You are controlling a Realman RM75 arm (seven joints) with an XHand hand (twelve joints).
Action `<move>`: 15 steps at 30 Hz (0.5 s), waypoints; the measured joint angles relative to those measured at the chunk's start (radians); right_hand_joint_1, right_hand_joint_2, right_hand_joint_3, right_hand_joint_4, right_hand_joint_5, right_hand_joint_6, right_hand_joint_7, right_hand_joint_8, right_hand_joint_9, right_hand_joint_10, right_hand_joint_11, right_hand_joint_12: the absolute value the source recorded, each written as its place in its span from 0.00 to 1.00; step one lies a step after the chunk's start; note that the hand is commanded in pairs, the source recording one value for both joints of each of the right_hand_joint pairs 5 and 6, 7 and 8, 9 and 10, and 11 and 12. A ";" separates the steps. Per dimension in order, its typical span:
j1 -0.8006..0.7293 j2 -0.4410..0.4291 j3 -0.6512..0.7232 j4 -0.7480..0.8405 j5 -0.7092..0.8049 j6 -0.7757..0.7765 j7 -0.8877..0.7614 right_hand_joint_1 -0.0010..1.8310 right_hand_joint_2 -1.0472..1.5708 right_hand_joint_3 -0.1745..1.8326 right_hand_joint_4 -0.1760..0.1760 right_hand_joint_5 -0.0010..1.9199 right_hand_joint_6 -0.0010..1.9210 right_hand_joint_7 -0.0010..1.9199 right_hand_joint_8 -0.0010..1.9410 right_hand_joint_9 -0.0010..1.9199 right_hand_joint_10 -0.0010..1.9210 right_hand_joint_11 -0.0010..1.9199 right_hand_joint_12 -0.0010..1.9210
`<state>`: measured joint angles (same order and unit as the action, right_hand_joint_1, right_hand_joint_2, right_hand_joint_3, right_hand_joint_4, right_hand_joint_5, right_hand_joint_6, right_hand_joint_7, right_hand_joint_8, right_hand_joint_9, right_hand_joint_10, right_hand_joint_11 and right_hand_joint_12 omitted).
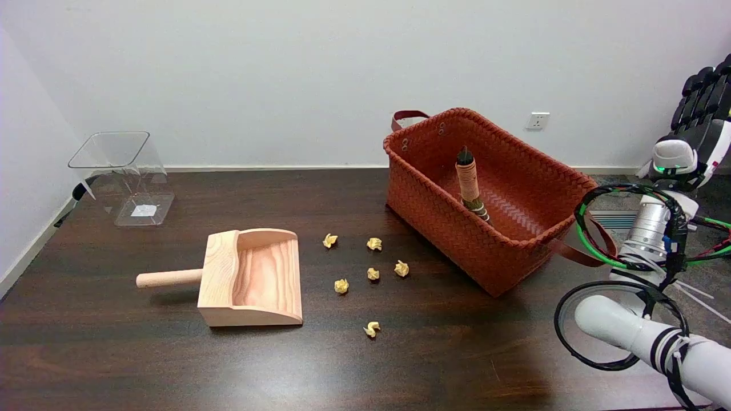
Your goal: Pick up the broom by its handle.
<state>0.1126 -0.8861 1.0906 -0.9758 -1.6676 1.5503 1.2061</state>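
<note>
Your robot hand sits at the upper right edge of the frame, raised above the white arm that comes in from the lower right. Only the backs of its black fingers show, lined up side by side and cut off by the frame edge, so you cannot tell whether it is spread or closed. It is well apart from the basket and touches nothing you can see.

Going from the left: a clear plastic bin stands upright at the upper left of the dark worktop. Right of it and lower, a wooden dustpan rests flat, its round handle pointing to frame left. Just right of the dustpan, six crumpled yellow paper scraps lie scattered near the centre, each apart from the others.

Further right, a woven red-brown basket stands on the worktop, with strap handles at its ends. Inside it you see the broom, leaning against the near wall with its handle end up, tipped with a dark cap, above the rim. Its bristle end is down in the basket, hidden behind the wall. A wall socket sits on the white wall behind.
</note>
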 measured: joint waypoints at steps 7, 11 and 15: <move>0.003 0.000 0.000 -0.003 0.000 -0.003 -0.003 0.40 0.28 0.26 0.50 0.05 0.05 0.01 0.01 0.05 0.05 0.05 0.05; 0.004 0.000 0.001 -0.003 0.000 -0.004 -0.005 0.40 0.28 0.27 0.50 0.05 0.05 0.01 0.01 0.05 0.05 0.05 0.05; 0.006 -0.001 0.006 0.005 0.000 -0.006 -0.005 0.40 0.27 0.28 0.50 0.05 0.05 0.01 0.01 0.05 0.05 0.05 0.05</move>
<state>0.1187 -0.8866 1.0970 -0.9712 -1.6679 1.5445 1.2011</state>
